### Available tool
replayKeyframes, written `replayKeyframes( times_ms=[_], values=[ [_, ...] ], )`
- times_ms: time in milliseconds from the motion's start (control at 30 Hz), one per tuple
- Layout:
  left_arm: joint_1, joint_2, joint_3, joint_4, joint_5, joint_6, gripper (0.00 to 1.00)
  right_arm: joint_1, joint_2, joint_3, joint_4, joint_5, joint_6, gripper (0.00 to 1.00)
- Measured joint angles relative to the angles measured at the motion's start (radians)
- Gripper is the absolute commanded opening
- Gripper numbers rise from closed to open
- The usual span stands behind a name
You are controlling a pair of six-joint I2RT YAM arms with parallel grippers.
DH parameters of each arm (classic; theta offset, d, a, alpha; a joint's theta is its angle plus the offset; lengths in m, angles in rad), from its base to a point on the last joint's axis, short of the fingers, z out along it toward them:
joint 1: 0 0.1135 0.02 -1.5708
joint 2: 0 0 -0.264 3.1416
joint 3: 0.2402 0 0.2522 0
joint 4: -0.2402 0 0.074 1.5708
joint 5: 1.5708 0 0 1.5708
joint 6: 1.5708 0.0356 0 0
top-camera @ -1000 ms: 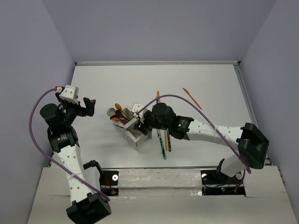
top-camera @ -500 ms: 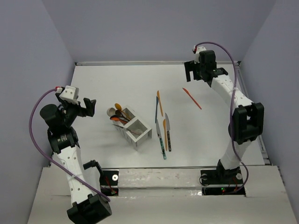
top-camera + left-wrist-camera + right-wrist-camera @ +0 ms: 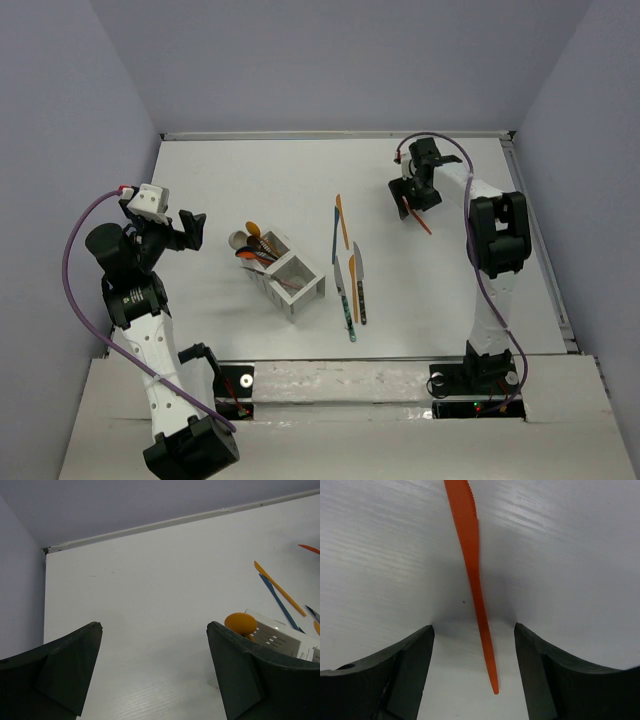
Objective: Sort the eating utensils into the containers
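A white two-compartment container (image 3: 297,285) stands left of the table's middle; its left compartment holds several spoons (image 3: 255,248), brown, orange and beige. Several knives lie right of it: an orange one (image 3: 342,220), a blue one (image 3: 335,234) and a close group (image 3: 354,290). A red knife (image 3: 424,224) lies at the back right. My right gripper (image 3: 406,203) is open and low over it. In the right wrist view the red knife (image 3: 471,565) has its thin end between my open fingers (image 3: 405,672). My left gripper (image 3: 192,228) is open, empty and raised left of the container.
The left wrist view shows an orange spoon bowl (image 3: 240,623) above the container's slotted wall (image 3: 280,637), with the orange knife (image 3: 280,589) and blue knife (image 3: 278,600) beyond. Grey walls enclose the table on three sides.
My right arm has swung from the container to the back right and come down with open jaws over the red knife. The left arm has not moved.
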Motion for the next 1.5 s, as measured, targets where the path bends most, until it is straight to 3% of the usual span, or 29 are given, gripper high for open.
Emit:
replayKeyframes(
  times_ms=[67, 200, 233, 300, 567, 700, 833, 933, 1033, 1100, 1233, 1367, 1500],
  values=[
    [0.0, 0.0, 0.0, 0.0, 0.0, 0.0, 0.98, -0.001, 0.034, 0.018, 0.0, 0.016, -0.002, 0.49],
    [0.0, 0.0, 0.0, 0.0, 0.001, 0.0, 0.98, -0.002, 0.062, 0.053, -0.005, 0.04, -0.013, 0.29],
    [0.0, 0.0, 0.0, 0.0, 0.001, 0.0, 0.98, -0.002, 0.062, 0.053, -0.005, 0.043, -0.014, 0.15],
    [0.0, 0.0, 0.0, 0.0, 0.001, 0.0, 0.98, -0.001, 0.062, 0.052, -0.005, 0.049, -0.018, 0.0],
    [0.0, 0.0, 0.0, 0.0, 0.005, 0.0, 0.98, 0.007, 0.019, -0.003, 0.026, 0.073, -0.017, 0.0],
    [0.0, 0.002, 0.0, 0.0, 0.007, 0.0, 0.98, 0.063, -0.156, -0.156, 0.097, 0.173, -0.032, 0.0],
    [0.0, 0.002, 0.0, 0.0, 0.008, 0.0, 0.98, 0.298, -0.468, -0.282, 0.288, 0.264, -0.101, 0.0],
    [0.0, 0.002, 0.0, 0.0, 0.007, 0.0, 0.98, 0.558, -0.716, -0.353, 0.577, 0.183, -0.126, 0.0],
    [0.0, 0.002, 0.0, 0.0, 0.006, -0.001, 0.98, 0.729, -0.855, -0.465, 0.842, 0.105, -0.157, 0.0],
    [0.001, 0.002, 0.0, 0.0, 0.006, -0.003, 0.98, 0.791, -0.878, -0.518, 0.959, 0.056, -0.166, 0.0],
    [0.003, 0.002, -0.002, 0.0, 0.001, -0.004, 0.98, 0.844, -0.774, -0.604, 1.152, -0.083, -0.126, 0.0],
    [0.007, 0.002, -0.008, 0.001, -0.004, -0.004, 0.98, 0.853, -0.636, -0.673, 1.18, -0.172, -0.057, 0.0],
    [0.006, 0.002, -0.01, 0.001, -0.005, -0.004, 0.98, 0.855, -0.607, -0.749, 1.195, -0.209, -0.008, 0.0]
  ],
)
